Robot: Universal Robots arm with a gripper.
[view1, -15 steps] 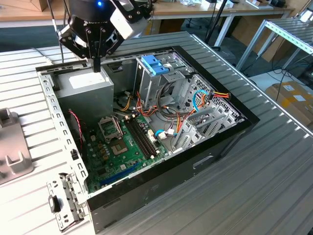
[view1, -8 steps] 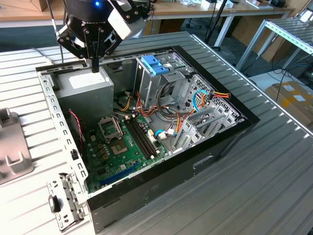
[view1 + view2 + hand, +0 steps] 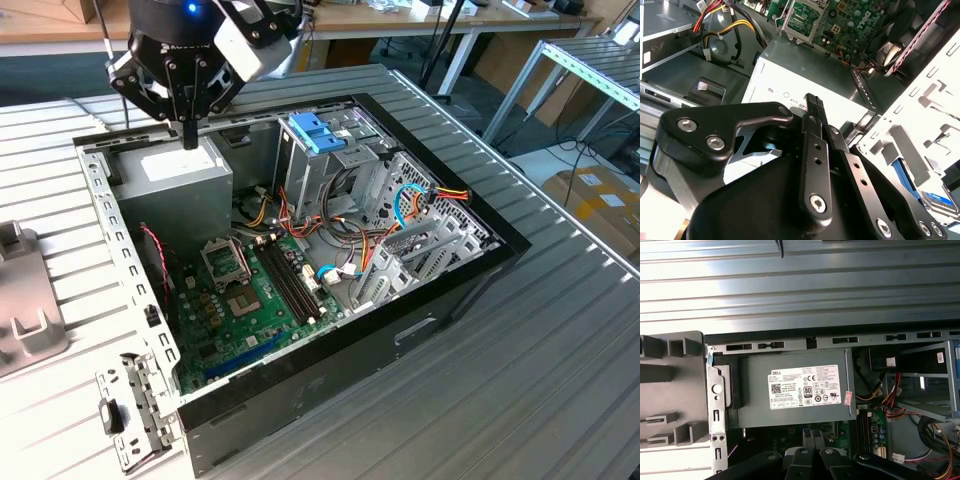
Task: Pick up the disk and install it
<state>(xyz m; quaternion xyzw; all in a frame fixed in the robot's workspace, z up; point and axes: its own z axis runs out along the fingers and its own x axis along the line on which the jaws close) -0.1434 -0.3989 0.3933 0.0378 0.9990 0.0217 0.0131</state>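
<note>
Hovers with tool (image 3: 190, 136) closed and empty over the grey labelled box (image 3: 200, 185); finds the disk (image 3: 939, 198) off sideways, beyond the white perforated case wall (image 3: 910, 131), mostly hidden.

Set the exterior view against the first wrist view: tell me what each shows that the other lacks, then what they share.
Exterior view: the gripper, shut, over the power supply; a blue plastic part atop the drive cage; the processor socket. First wrist view: the supply's label face-on, the case's slotted rim behind it. Shared: power supply, green motherboard, coloured cables.
</note>
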